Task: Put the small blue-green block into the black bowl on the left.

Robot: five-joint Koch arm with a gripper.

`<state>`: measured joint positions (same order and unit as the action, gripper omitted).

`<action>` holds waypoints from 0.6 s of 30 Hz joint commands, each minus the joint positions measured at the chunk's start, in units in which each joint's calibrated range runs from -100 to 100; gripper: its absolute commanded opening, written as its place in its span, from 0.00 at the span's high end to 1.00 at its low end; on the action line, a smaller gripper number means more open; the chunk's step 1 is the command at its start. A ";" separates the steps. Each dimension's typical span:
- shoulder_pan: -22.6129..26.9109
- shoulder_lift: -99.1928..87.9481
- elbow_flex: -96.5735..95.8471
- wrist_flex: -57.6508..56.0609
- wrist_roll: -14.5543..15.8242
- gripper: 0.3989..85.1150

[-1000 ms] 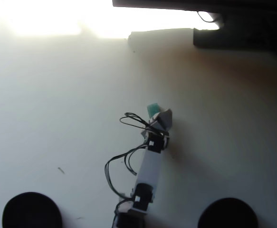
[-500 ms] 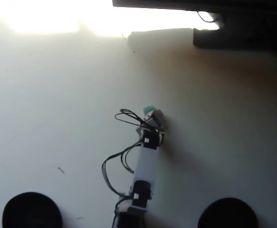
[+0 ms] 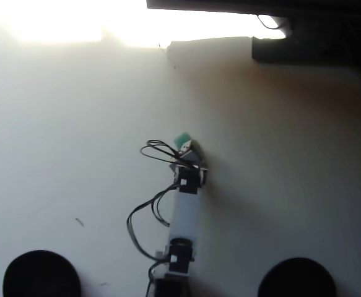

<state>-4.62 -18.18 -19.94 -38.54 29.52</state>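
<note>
While the claw (image 3: 185, 145) pinches it, the blue-green block (image 3: 181, 138) shows no clear long axis.

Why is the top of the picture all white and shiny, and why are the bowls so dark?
In the overhead view, strong light washes out the far edge of the table, so nothing shows there. The black bowl and the other black bowl are dark blobs with no detail, cut by the bottom edge. The small blue-green block by the gripper looks soft and blurry.
</note>
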 commanded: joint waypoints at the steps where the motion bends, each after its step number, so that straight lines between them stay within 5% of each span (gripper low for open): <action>1: 2.39 -11.01 2.11 -4.71 0.05 0.93; 18: 28.23 -49.47 1.74 -22.87 2.49 0.93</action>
<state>20.93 -65.03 -20.04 -60.84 32.31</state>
